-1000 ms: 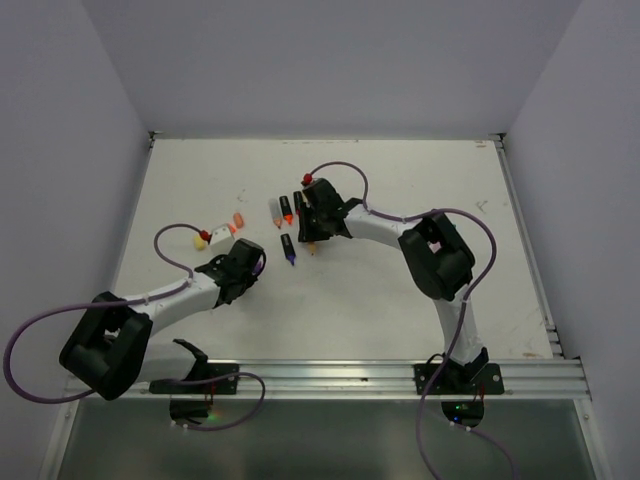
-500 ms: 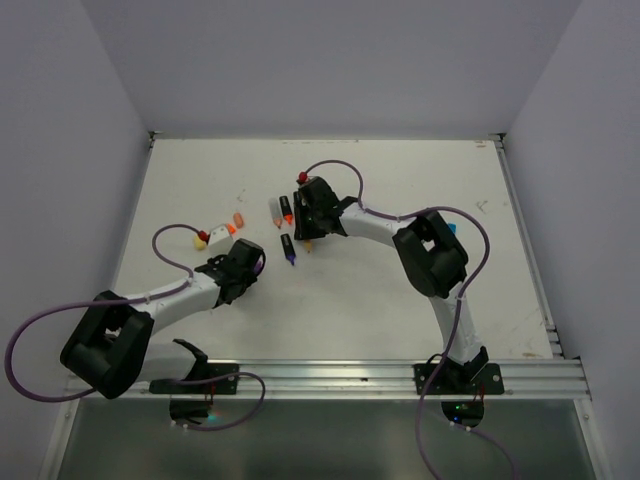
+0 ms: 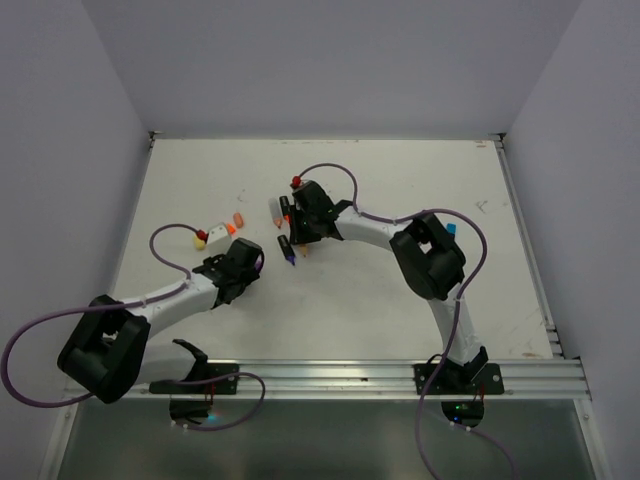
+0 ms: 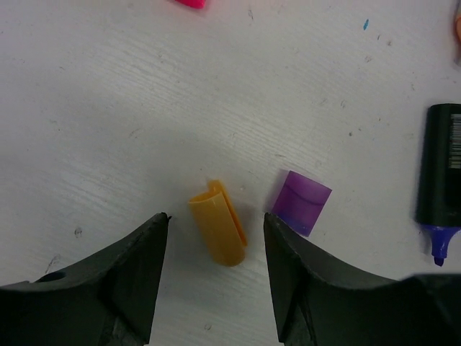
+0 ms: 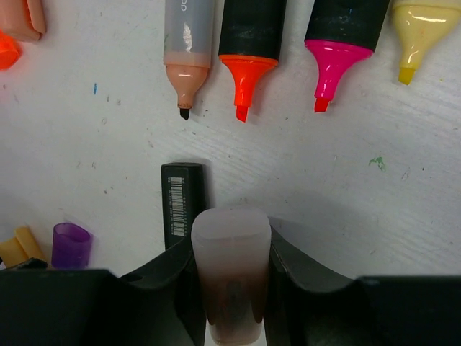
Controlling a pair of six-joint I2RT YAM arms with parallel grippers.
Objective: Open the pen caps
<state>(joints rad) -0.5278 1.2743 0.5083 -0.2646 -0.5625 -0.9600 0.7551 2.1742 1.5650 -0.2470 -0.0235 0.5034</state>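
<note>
The purple-tipped highlighter (image 4: pixel 439 176), black-barrelled and uncapped, lies on the white table (image 3: pixel 420 180) between the two arms. Everything below is placed from it.

To its left, the purple cap (image 4: pixel 302 202) rests on its side, near the highlighter's tip end but not touching it. Just beyond that cap, further left, lies the orange-yellow cap (image 4: pixel 218 232), close to the purple one with a small gap between them.

The left gripper (image 4: pixel 216 218) hangs low over this cap with its jaws parted. One finger stands on each side of the cap and neither touches it, so it holds nothing.

Just to the highlighter's right, the right gripper (image 5: pixel 230 249) is clamped on a frosted pen (image 5: pixel 230 238), whose pale rounded end sticks out past the fingers. Whether that end is a cap or the barrel cannot be told.

Past the highlighter's barcoded back end, four uncapped pens lie side by side with their tips pointing toward it:
- a peach marker (image 5: pixel 189 50)
- an orange highlighter (image 5: pixel 248 50)
- a pink highlighter (image 5: pixel 338 43)
- a yellow highlighter (image 5: pixel 421 29)

Left of that row sit a peach cap (image 5: pixel 25 18) and an orange cap (image 5: pixel 6 50).
</note>
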